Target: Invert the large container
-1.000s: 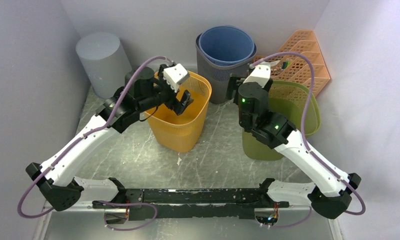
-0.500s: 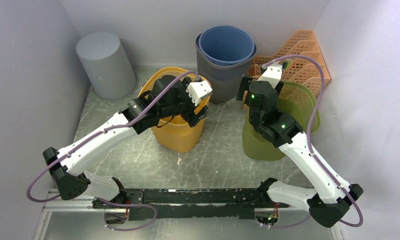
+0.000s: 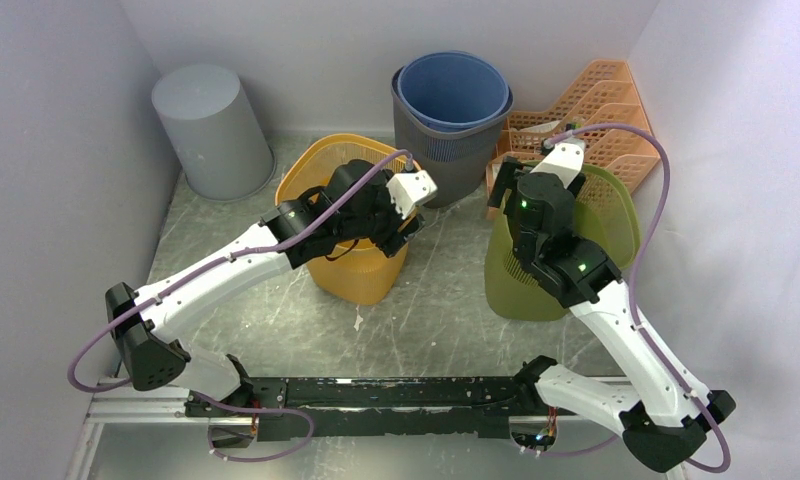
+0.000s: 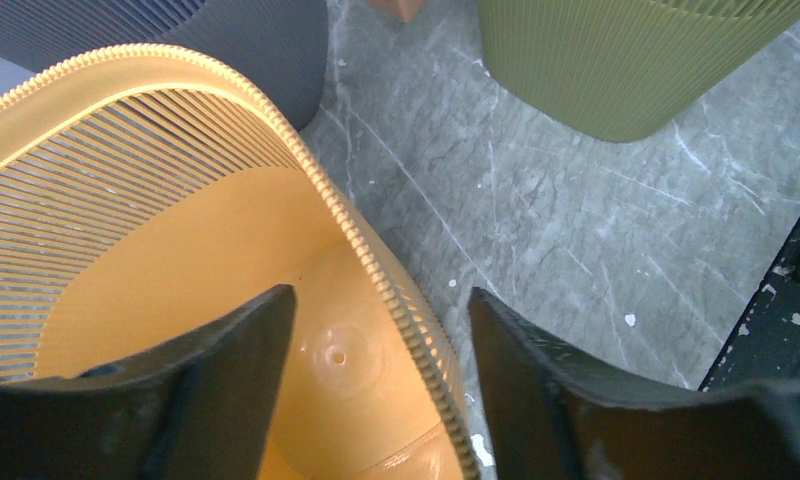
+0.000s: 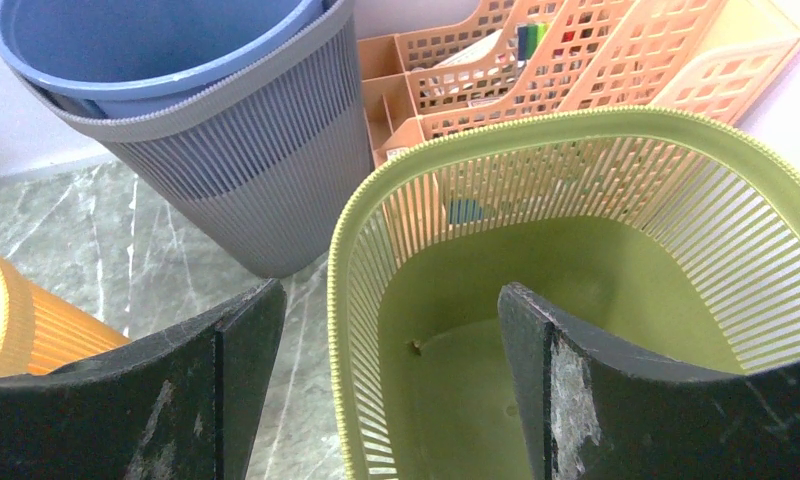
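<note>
Orange basket (image 4: 176, 230), rim inside open left tool (image 4: 381, 300); green basket (image 5: 576, 122), rim inside open right tool (image 5: 391, 295).

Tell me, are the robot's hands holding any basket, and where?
Nothing is gripped. The left hand straddles the rim of the orange basket, the right hand straddles the rim of the green basket, both open.

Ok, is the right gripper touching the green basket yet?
Apart. In the right wrist view the right gripper straddles the green basket at its rim, jaws open, with a gap showing beside each finger.
</note>
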Tool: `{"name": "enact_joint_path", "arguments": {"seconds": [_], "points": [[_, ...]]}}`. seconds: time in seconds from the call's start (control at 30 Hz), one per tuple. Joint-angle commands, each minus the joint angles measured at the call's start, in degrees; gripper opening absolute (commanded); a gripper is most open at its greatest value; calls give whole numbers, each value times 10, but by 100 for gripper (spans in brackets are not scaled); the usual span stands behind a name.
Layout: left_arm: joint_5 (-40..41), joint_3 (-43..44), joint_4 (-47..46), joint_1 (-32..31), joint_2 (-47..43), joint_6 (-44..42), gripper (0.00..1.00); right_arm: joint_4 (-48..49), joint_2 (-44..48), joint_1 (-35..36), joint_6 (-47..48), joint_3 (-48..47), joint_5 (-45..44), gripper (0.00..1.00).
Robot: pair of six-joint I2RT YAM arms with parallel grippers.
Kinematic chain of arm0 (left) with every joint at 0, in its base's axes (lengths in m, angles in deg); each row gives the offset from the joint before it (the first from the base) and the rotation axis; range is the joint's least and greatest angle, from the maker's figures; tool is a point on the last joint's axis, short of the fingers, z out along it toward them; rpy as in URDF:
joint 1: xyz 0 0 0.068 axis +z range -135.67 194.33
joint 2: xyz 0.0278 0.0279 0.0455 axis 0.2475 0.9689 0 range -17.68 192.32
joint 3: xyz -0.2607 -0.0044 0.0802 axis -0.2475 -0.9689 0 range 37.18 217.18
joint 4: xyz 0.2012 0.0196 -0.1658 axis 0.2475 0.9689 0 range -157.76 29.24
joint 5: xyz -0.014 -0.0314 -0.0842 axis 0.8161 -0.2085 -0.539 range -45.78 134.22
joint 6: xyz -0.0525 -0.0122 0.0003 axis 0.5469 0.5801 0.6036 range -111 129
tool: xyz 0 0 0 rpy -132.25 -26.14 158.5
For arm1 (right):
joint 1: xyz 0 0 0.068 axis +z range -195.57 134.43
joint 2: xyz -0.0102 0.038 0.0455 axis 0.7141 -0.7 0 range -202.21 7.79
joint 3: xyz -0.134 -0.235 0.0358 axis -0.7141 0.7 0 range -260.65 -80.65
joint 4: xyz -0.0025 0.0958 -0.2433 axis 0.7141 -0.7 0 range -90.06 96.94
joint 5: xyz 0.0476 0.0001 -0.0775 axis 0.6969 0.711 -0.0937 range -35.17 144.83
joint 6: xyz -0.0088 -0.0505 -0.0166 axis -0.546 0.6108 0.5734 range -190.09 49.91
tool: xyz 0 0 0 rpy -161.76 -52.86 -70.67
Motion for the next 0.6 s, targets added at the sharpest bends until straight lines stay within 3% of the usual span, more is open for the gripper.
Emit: {"name": "enact_joint_path", "arguments": {"seconds": [0.0,0.07,0.17,0.47,0.57], "points": [[42,-16,40,-6,3,33,62,-10,17,-9,7,11,-13,78],[50,-31,41,-6,0,43,44,-12,23,-11,8,14,-14,78],[65,-55,44,-6,-7,58,9,-20,32,-12,10,18,-22,78],[90,-87,38,-11,-21,83,7,-40,60,-16,14,39,-63,81],[66,-76,14,-15,-52,108,7,-43,67,-18,16,53,-75,81]]}}
